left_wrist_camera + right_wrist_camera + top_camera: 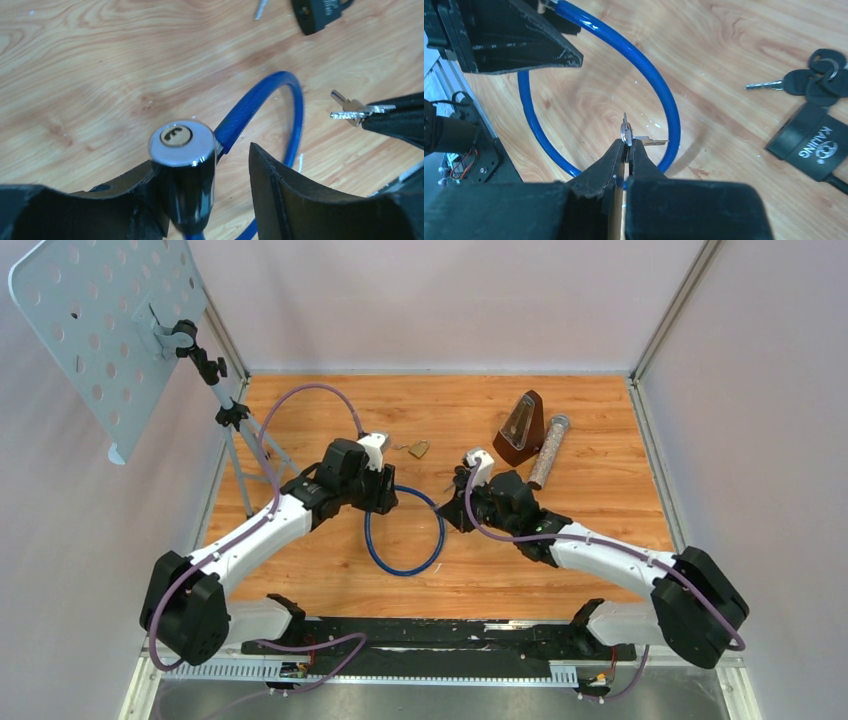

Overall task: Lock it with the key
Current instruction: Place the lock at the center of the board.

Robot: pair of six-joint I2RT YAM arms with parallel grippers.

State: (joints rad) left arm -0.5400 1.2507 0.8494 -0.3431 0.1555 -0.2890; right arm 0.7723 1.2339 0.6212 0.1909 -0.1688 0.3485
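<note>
A blue cable lock (405, 572) is looped above the wooden table. Its chrome lock cylinder (182, 150) stands between my left gripper's (201, 161) fingers with the keyhole (175, 136) facing the camera. The cylinder rests against the left finger, and a clear gap separates it from the right finger (280, 195), so the jaws are open. My right gripper (627, 142) is shut on a small silver key (644, 140), held above the loop (659, 85) with the blade pointing sideways. The key also shows in the left wrist view (352, 109), to the right of the cylinder and apart from it.
A bunch of black-headed keys with a black padlock (816, 145) lies beyond the loop; it shows small in the top view (418, 448). A brown metronome (520, 428) and a glittery silver tube (548, 450) stand at the back right. A music stand (105, 330) on a tripod stands far left.
</note>
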